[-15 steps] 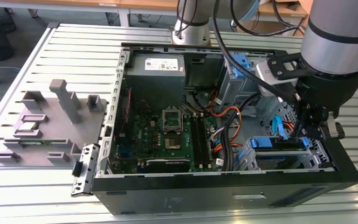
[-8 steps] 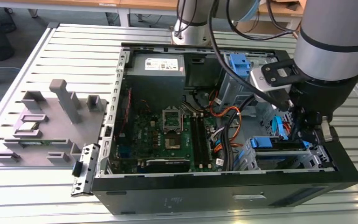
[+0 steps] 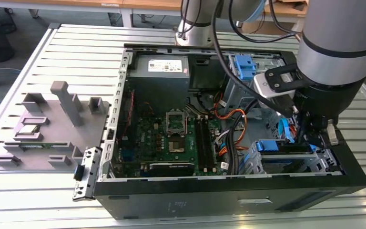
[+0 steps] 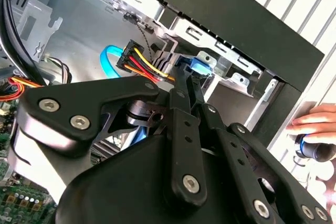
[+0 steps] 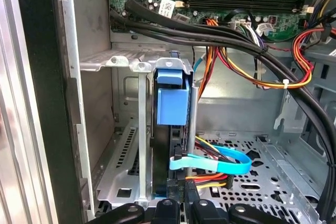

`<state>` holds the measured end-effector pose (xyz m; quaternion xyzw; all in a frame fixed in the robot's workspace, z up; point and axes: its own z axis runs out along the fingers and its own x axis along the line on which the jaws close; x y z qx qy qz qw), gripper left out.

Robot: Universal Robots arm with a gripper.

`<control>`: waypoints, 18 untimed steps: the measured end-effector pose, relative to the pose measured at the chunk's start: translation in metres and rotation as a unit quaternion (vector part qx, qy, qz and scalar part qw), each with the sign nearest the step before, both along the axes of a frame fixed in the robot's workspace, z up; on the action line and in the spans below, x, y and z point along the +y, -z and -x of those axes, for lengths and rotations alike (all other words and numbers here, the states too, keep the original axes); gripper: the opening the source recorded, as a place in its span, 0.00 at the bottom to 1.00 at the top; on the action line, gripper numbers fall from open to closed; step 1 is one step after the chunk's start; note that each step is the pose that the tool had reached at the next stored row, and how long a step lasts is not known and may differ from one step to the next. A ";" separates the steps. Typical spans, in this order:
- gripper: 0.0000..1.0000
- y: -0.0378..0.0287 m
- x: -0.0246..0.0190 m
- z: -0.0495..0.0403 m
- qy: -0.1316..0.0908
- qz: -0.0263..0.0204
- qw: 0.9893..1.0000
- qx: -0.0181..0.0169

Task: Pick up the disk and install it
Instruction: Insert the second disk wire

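Note:
The disk [image 5: 169, 129] stands on edge in the metal drive cage [image 5: 123, 61] at the front corner of the open computer case [image 3: 234, 200]. Its blue plastic rail [image 5: 173, 100] faces the first wrist view, and the rail's blue top shows in the exterior view [image 3: 283, 146]. A light-blue data cable [image 5: 215, 165] and a red-yellow-black power lead [image 5: 210, 179] reach the disk's end. My gripper [image 5: 182, 207] hangs just over the disk's edge, fingers [image 4: 181, 108] drawn together beside the blue tab [image 4: 198, 66], with nothing seen between them. The arm [image 3: 335, 52] reaches down into the case.
Thick black cable bundles [image 5: 220, 38] and orange wires cross the case beside the cage. The motherboard [image 3: 170, 133], a power-supply box [image 3: 164, 67] and a second blue bracket [image 3: 243, 67] lie further in. A grey fixture [image 3: 49, 124] sits at the exterior view's left. A person's hand [image 4: 315, 121] rests outside the case.

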<state>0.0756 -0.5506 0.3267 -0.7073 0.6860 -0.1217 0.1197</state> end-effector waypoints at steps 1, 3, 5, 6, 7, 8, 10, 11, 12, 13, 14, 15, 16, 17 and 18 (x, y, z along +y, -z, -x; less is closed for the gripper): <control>0.17 0.0001 0.0000 0.0007 -0.001 0.000 1.000 0.000; 0.17 0.0002 -0.0002 0.0025 -0.002 0.000 1.000 -0.001; 0.17 0.0004 -0.0010 0.0038 -0.002 0.000 1.000 -0.002; 0.17 0.0005 -0.0015 0.0042 -0.003 0.000 1.000 -0.003; 0.17 0.0006 -0.0020 0.0045 -0.003 0.000 1.000 -0.004; 0.17 0.0007 -0.0024 0.0047 -0.004 0.000 1.000 -0.004; 0.17 0.0010 -0.0031 0.0049 -0.005 0.000 1.000 -0.006; 0.17 0.0012 -0.0034 0.0050 -0.005 0.000 1.000 -0.007; 0.17 0.0014 -0.0038 0.0051 -0.006 0.000 1.000 -0.008; 0.17 0.0017 -0.0039 0.0054 -0.007 0.000 1.000 -0.009; 0.17 0.0019 -0.0039 0.0058 -0.007 -0.001 1.000 -0.010; 0.17 0.0024 -0.0040 0.0063 -0.008 -0.001 1.000 -0.011; 0.17 0.0031 -0.0040 0.0070 -0.008 -0.001 1.000 -0.012; 0.17 0.0039 -0.0040 0.0077 -0.009 -0.001 1.000 -0.013; 0.17 0.0046 -0.0041 0.0084 -0.011 -0.001 1.000 -0.013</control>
